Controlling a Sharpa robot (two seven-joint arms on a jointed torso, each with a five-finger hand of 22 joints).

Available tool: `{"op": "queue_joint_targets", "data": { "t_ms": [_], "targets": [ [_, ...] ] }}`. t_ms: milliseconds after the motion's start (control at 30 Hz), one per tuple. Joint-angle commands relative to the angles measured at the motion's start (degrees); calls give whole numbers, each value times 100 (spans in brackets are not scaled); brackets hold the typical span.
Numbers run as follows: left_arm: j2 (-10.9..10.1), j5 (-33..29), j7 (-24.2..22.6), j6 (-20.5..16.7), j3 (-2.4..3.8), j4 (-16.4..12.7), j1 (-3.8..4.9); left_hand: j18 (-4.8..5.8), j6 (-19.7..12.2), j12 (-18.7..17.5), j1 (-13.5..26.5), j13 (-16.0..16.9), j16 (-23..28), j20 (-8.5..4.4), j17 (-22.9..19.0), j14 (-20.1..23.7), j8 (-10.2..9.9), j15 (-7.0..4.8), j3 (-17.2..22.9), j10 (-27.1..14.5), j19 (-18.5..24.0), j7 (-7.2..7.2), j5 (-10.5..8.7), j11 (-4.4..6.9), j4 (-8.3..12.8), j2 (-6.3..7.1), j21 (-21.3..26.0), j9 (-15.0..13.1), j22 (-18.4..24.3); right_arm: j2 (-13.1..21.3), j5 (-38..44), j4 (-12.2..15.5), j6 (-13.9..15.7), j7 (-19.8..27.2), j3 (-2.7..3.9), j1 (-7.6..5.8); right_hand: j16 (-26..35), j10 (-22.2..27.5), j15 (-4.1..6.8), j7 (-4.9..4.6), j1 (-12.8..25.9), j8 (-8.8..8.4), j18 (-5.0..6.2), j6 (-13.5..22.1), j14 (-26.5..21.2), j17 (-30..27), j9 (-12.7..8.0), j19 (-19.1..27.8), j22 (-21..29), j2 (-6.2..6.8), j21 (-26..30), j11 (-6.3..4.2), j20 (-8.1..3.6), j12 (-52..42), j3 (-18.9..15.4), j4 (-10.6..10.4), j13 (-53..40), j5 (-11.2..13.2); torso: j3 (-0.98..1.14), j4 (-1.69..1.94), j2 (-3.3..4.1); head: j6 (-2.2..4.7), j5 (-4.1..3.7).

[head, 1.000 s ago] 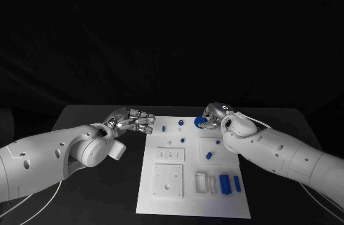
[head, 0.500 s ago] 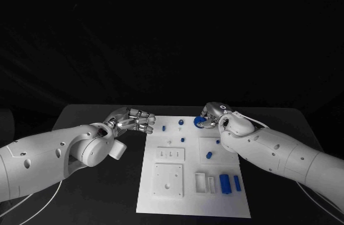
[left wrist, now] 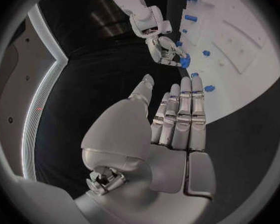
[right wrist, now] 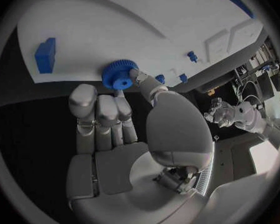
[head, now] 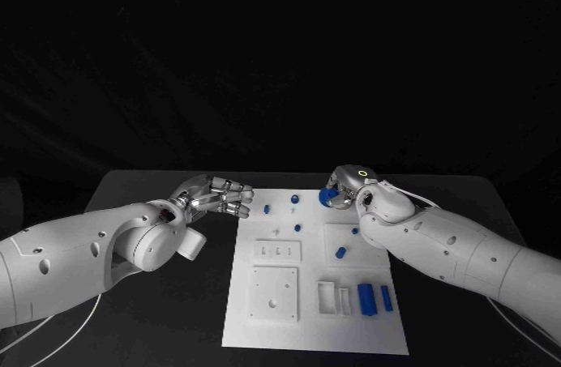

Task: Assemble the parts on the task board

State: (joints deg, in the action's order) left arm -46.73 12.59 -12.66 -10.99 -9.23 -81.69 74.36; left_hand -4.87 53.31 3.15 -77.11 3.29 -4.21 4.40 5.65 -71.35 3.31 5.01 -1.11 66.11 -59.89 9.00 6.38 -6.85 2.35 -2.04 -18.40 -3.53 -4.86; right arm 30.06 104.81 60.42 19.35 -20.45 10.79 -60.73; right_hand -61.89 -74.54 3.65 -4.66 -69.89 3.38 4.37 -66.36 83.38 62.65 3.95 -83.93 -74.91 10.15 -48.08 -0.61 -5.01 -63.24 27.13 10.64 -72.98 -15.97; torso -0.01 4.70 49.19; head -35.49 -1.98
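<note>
Right hand (head: 349, 190) pinches a blue gear (right wrist: 119, 74) between thumb and fingertips at the far right part of the white task board (head: 280, 318), which lies in the middle of the black counter (head: 164, 326). Left hand (head: 217, 197) hovers just off the board's far left corner, released and holding nothing, its fingers held straight and close together. Small blue parts (head: 297, 228) are scattered over the far half of the board, and two longer blue bars (head: 366, 299) lie at its near right beside white rectangular blocks (head: 275, 292).
</note>
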Motion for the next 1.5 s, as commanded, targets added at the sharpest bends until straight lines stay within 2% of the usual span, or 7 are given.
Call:
{"op": "queue_joint_targets", "data": {
  "t_ms": [33, 333, 633, 833, 1000, 1167, 1500],
  "targets": [
    [6, 31, -14, 87, 3, -4, 3, 39, -17, 17, -16, 8, -8, -4, 6, 14, 14, 21, -18, -37, 28, 1, -7, -8, 17, -57, -29, 2, 6, 31, 306, 55, 40, -166, -23, 43, 8, -28, 44, 18, 39, 24, -73, -57, 15, -8, 29, -330, -605, -65, -21, -31, -35, -34, 31, 3, -8, 44, 3, 8, 1, 0, -1],
    [-13, 40, -11, 74, 3, -4, 3, 39, -17, 17, -16, 8, -8, -4, 6, 14, 14, 21, -18, -37, 28, 1, -7, -8, 17, -57, -29, 2, 6, 177, 372, 527, 289, -253, -22, 50, 14, -45, 55, 35, 89, 22, -73, -89, 15, -16, 30, -335, -606, -59, -39, -42, -46, -37, 17, -51, -13, 105, -6, 0, -4, 17, 9],
    [-32, 40, -10, 60, 3, -32, 4, 39, -22, 18, -8, 8, -7, -3, 5, 15, 13, 22, -13, -35, 31, 2, -3, -8, 15, -60, -32, 3, 7, 346, 433, 1201, 442, -320, -6, 49, 23, -58, 61, 39, 76, 23, -80, -98, 15, -28, 28, -339, -616, -21, -88, -47, -53, -30, 26, -119, -18, 126, -13, -4, -2, 31, 23],
    [-35, 40, -13, 58, 3, -48, 4, 39, -24, 18, -1, 8, -8, -2, 4, 13, 14, 22, -11, -35, 31, 2, -1, -8, 8, -64, -32, 3, 7, 285, 398, 1467, 432, -202, -5, 72, 16, -60, 63, 41, 96, 22, -79, -95, 16, -23, 27, -339, -616, -7, -96, -47, -55, -32, 8, -155, -24, 117, -9, 14, 6, 49, 30],
    [-27, 40, -16, 57, 3, -53, 4, 39, -24, 18, -1, 8, -8, -2, 4, 13, 14, 22, -11, -35, 31, 2, -1, -8, 8, -64, -32, 3, 7, 150, 371, 1478, 414, -114, -7, 119, 17, -56, 63, 42, 98, 22, -79, -91, 15, -24, 27, -337, -614, 2, -87, -47, -55, -28, -9, -177, -25, 105, -14, 15, 0, 46, 38],
    [-15, 40, -18, 64, 3, -54, 4, 39, -24, 18, -1, 8, -8, -2, 4, 13, 14, 22, -11, -35, 31, 2, -1, -8, 8, -64, -32, 3, 7, -36, 372, 1316, 415, -46, -23, 181, 32, -47, 65, 40, 92, 21, -79, -85, 10, -36, 26, -336, -614, 3, -92, -47, -56, -15, -16, -187, -20, 96, -13, 31, 12, 42, 48],
    [11, 40, -21, 76, 3, -41, 4, 39, -33, 18, -2, 8, -8, -2, 4, 14, 13, 22, -11, -35, 32, 4, 0, -8, 7, -59, -32, 3, 9, -266, 381, 1006, 413, 29, -36, 263, 37, -47, 68, 38, 88, 22, -78, -78, 10, -41, 25, -337, -615, 7, -94, -48, -59, -15, -32, -194, -23, 84, -9, 13, 6, 20, 71]
  ]
}}
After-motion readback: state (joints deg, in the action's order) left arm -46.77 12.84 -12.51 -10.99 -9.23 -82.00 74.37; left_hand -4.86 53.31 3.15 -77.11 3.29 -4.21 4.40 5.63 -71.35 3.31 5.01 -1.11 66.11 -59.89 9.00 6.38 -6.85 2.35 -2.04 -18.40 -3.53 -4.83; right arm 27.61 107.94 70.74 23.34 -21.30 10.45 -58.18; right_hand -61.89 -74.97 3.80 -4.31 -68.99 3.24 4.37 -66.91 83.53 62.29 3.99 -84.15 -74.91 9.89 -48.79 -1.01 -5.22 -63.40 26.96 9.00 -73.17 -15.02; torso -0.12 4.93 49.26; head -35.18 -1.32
